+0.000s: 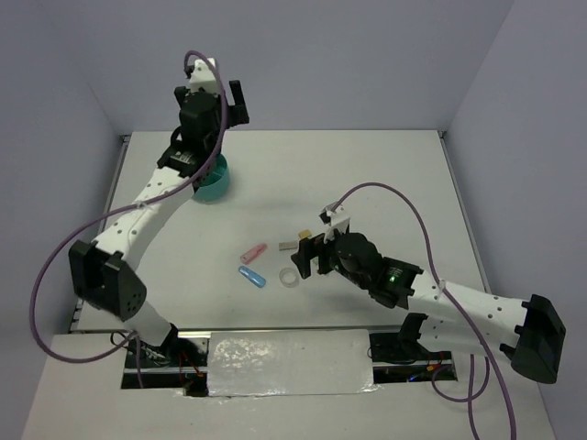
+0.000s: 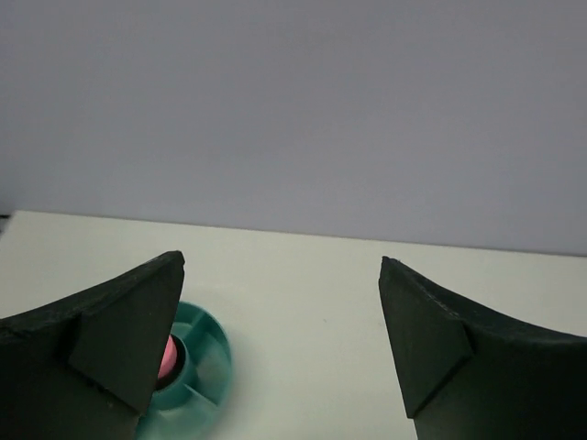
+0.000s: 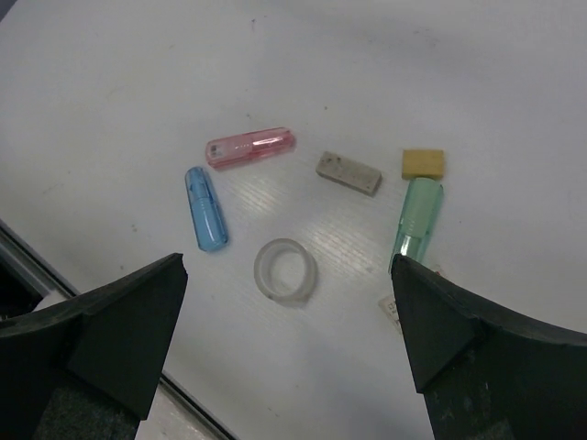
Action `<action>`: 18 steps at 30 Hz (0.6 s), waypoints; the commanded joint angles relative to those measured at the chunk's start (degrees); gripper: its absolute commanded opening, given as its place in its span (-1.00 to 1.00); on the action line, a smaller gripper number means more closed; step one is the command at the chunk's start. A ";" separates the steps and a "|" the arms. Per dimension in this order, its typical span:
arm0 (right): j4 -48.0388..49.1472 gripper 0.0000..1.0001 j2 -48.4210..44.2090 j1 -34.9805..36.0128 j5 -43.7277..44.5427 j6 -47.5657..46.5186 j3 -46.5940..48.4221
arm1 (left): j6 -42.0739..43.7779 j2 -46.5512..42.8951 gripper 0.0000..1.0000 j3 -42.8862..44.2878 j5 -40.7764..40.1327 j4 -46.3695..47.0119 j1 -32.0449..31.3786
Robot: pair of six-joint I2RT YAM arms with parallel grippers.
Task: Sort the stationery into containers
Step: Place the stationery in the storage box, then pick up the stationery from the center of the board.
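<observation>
A pink item point(image 2: 168, 359) sat in the organiser point(image 2: 206, 367) near the table's far-left corner. The pink stick point(image 3: 250, 148), blue stick point(image 3: 206, 208), tape ring point(image 3: 286, 269) and green pen point(image 3: 417, 220) lay unsorted. The left gripper point(image 2: 282, 266) and right gripper point(image 3: 286, 264) gaped empty.

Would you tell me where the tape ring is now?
Right wrist view: the tape ring lies mid-frame, right of the blue stick, below the grey block.

Bright diffuse light; faint shadows; wrist-view foreground slightly soft.
</observation>
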 commanded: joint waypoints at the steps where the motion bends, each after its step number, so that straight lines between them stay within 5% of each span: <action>1: -6.57 0.99 -2.28 -0.45 6.98 7.10 4.39 | -12.41 -5.66 0.99 -3.44 8.40 -14.72 -1.37; 6: -21.60 0.99 -8.25 -0.63 15.69 14.15 7.11 | -14.74 -6.64 0.99 -8.64 4.43 -23.15 -12.26; 11: -29.96 0.99 -14.05 -0.72 14.73 17.04 7.47 | -12.88 -6.55 0.99 -14.27 16.29 -23.42 -15.35; 18: -34.36 0.99 -17.67 -0.81 15.43 20.74 5.89 | -30.15 -3.39 0.99 -14.54 4.88 -33.09 -20.97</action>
